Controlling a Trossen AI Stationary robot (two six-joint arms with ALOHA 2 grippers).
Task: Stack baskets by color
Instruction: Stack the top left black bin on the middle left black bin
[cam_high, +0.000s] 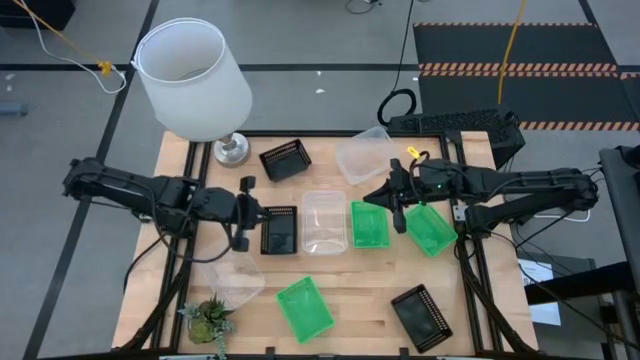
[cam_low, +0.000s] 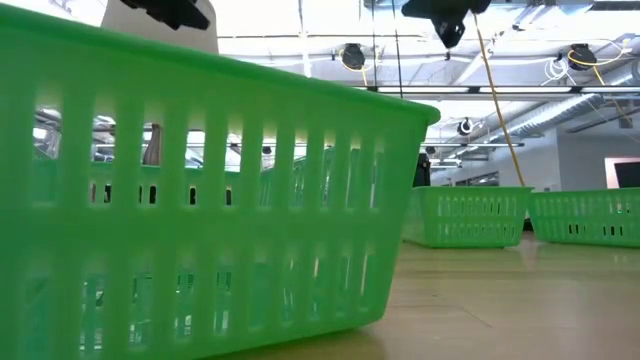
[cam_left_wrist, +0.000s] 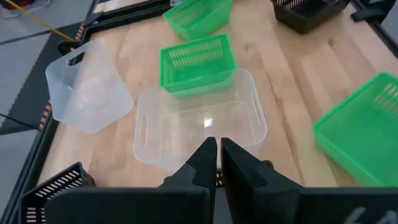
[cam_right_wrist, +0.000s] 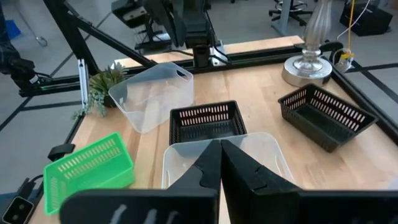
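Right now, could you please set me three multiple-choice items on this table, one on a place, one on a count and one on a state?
1. Where does the lamp stand?
A. at a far corner of the table, on the left arm's side
B. in the middle row of baskets
C. beside the plant

2. How many green baskets lie on the table?
A. one
B. three
C. five

3. How are the baskets arranged?
A. all nested in one pile
B. all lying singly, none stacked
C. sorted into three piles

Answers:
1 A: the high view shows the lamp at the far corner on the left arm's side, while the plant sits at the near edge.
2 B: green baskets show at and.
3 B: every basket, such as the clear one and the black one, lies alone.
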